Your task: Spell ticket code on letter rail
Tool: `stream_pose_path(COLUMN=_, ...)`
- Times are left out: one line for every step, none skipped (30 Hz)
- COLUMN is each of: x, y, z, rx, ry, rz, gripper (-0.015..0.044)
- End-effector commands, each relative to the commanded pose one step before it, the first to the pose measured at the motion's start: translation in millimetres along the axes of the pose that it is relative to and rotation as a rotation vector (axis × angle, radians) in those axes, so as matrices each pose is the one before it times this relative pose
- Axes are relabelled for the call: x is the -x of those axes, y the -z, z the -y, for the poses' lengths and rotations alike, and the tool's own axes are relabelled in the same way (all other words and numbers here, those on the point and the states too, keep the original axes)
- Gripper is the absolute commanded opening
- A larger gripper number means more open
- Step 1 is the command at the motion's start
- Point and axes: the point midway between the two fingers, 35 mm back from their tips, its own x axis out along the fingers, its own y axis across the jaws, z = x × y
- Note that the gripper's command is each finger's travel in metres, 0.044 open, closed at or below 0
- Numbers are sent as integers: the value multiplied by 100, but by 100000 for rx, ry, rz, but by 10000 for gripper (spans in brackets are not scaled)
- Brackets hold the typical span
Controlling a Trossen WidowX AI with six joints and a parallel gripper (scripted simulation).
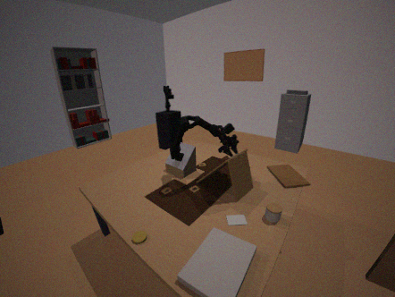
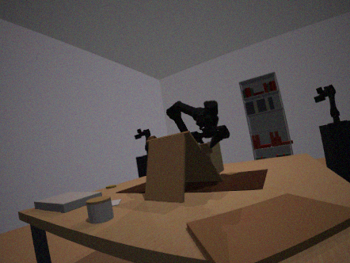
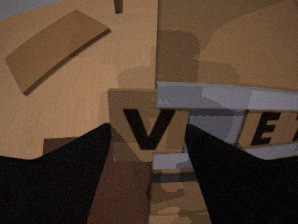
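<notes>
Clamped on the V tile (image 3: pixel 148 128), fingers partway apart, the gripper (image 1: pixel 229 148) at the board's (image 1: pixel 239 176) upper edge. In the wrist view, tile upright between the two dark fingers, its right edge overlapping the left, open end of the pale letter rail (image 3: pixel 200 96). Farther right in the rail, an E tile (image 3: pixel 261 129), apart from the V, with pale rail showing between. Two more tiles (image 1: pixel 167 190) flat on the dark mat (image 1: pixel 188 203), near-left of the board. White ticket (image 1: pixel 236 219) on the counter (image 1: pixel 286 210) nearer still, beside a small can (image 1: pixel 273 214). Arm (image 1: pixel 201 125) reaching out from its base to the right, bent down at the wrist over the board.
</notes>
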Motion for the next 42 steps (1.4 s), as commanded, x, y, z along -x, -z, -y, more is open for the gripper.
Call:
stream_pose_path(x=5, y=139, z=272, rx=449, ry=-391, rz=-273, gripper=0)
stream_pose_path(x=-1, y=1, z=50, rx=4, ry=2, rz=-1, gripper=0)
stream_pose_path(x=-1, y=1, z=50, rx=4, ry=2, rz=-1, gripper=0)
stream_pose_path(x=-1, y=1, z=50, rx=4, ry=2, rz=-1, gripper=0)
stream_pose_path(x=-1, y=1, z=50, rx=4, ry=2, rz=-1, gripper=0)
stream_pose_path(x=-1, y=1, z=50, rx=4, ry=2, rz=-1, gripper=0)
stream_pose_path(x=-1, y=1, z=50, rx=4, ry=2, rz=-1, gripper=0)
stream_pose_path(x=-1, y=1, z=50, rx=4, ry=2, rz=-1, gripper=0)
stream_pose_path(x=-1, y=1, z=50, rx=4, ry=2, rz=-1, gripper=0)
stream_pose_path(x=-1, y=1, z=50, rx=4, ry=2, rz=-1, gripper=0)
stream_pose_path(x=-1, y=1, z=50, rx=4, ry=2, rz=-1, gripper=0)
stream_pose_path(x=-1, y=1, z=50, rx=4, ry=2, rz=-1, gripper=0)
stream_pose_path(x=-1, y=1, z=50, rx=4, ry=2, rz=-1, gripper=0)
stream_pose_path(x=-1, y=1, z=50, rx=4, ry=2, rz=-1, gripper=0)
stream_pose_path(x=-1, y=1, z=50, rx=4, ry=2, rz=-1, gripper=0)
stream_pose_path(x=-1, y=1, z=50, rx=4, ry=2, rz=-1, gripper=0)
stream_pose_path(x=-1, y=1, z=50, rx=4, ry=2, rz=-1, gripper=0)
stream_pose_path(x=-1, y=1, z=50, rx=4, ry=2, rz=-1, gripper=0)
stream_pose_path(x=-1, y=1, z=50, rx=4, ry=2, rz=-1, gripper=0)
stream_pose_path(x=-1, y=1, z=59, rx=4, ry=3, rz=-1, gripper=0)
stream_pose_path(x=-1, y=1, z=61, rx=4, ry=3, rz=-1, gripper=0)
stream_pose_path(x=-1, y=1, z=59, rx=4, ry=3, rz=-1, gripper=0)
stream_pose_path(x=-1, y=1, z=57, rx=4, ry=3, rz=-1, gripper=0)
stream_pose_path(x=-1, y=1, z=56, rx=4, ry=2, rz=-1, gripper=0)
stream_pose_path(x=-1, y=1, z=54, rx=4, ry=2, rz=-1, gripper=0)
stream_pose_path(x=-1, y=1, z=53, rx=4, ry=2, rz=-1, gripper=0)
stream_pose_path(x=-1, y=1, z=52, rx=4, ry=2, rz=-1, gripper=0)
stream_pose_path(x=-1, y=1, z=51, rx=4, ry=2, rz=-1, gripper=0)
stream_pose_path(x=-1, y=1, z=50, rx=4, ry=2, rz=-1, gripper=0)
stream_pose_path(x=-1, y=1, z=50, rx=4, ry=2, rz=-1, gripper=0)
stream_pose_path(x=-1, y=1, z=50, rx=4, ry=2, rz=-1, gripper=0)
stream_pose_path(x=-1, y=1, z=50, rx=4, ry=2, rz=-1, gripper=0)
stream_pose_path(x=-1, y=1, z=49, rx=4, ry=2, rz=-1, gripper=0)
stream_pose_path(x=-1, y=1, z=49, rx=4, ry=2, rz=-1, gripper=0)
stream_pose_path(x=-1, y=1, z=50, rx=4, ry=2, rz=-1, gripper=0)
stream_pose_path(x=-1, y=1, z=51, rx=4, ry=2, rz=-1, gripper=0)
stream_pose_path(x=-1, y=2, z=51, rx=4, ry=2, rz=0, gripper=0)
stream_pose_path(x=-1, y=1, z=42, rx=3, ry=2, rz=0, gripper=0)
stream_pose_path(x=-1, y=1, z=26, rx=2, ry=1, rz=0, gripper=0)
stream_pose_path(x=0, y=0, z=9, rx=1, ry=0, rz=0, gripper=0)
stream_pose_path(x=0, y=0, z=0, rx=0, ry=0, rz=0, gripper=0)
stream_pose_path(x=-1, y=-8, z=-1, rx=0, ry=0, rz=0, gripper=0)
